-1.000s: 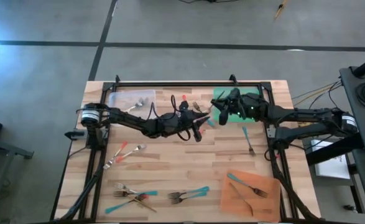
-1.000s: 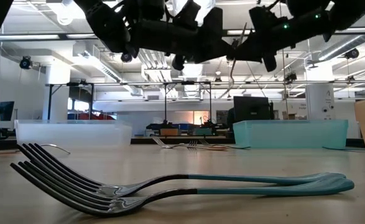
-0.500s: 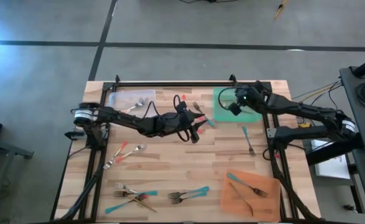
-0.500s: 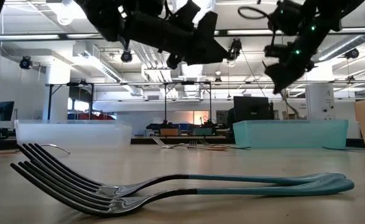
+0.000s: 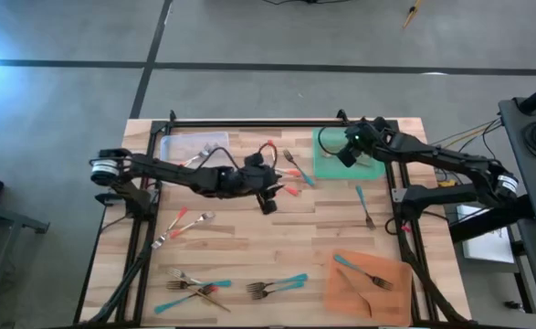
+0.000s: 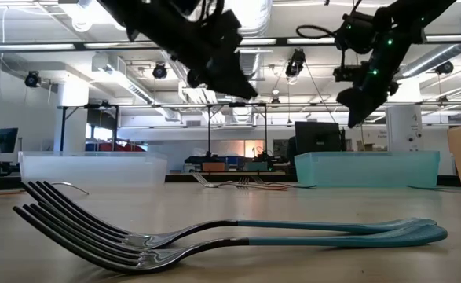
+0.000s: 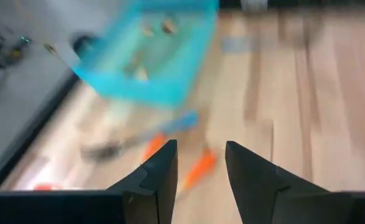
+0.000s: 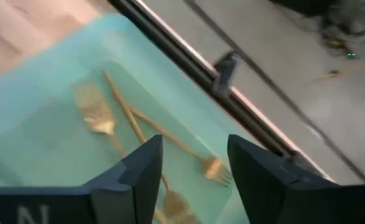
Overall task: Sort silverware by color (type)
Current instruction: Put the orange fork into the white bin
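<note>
Right wrist view: thin gold-toned forks (image 8: 126, 118) in green tray (image 8: 39, 130); right gripper (image 8: 191, 165) released, left gripper (image 7: 199, 163) parted, empty

Both arms are dark, slim and jointed, with black cables looping loosely along their links. The left hand (image 5: 269, 194) carries a black cable loop near its wrist, and the right hand (image 5: 348, 153) shows a small green light. Each hand ends in two flat, dark, wedge-shaped fingers (image 7: 160, 177).
</note>
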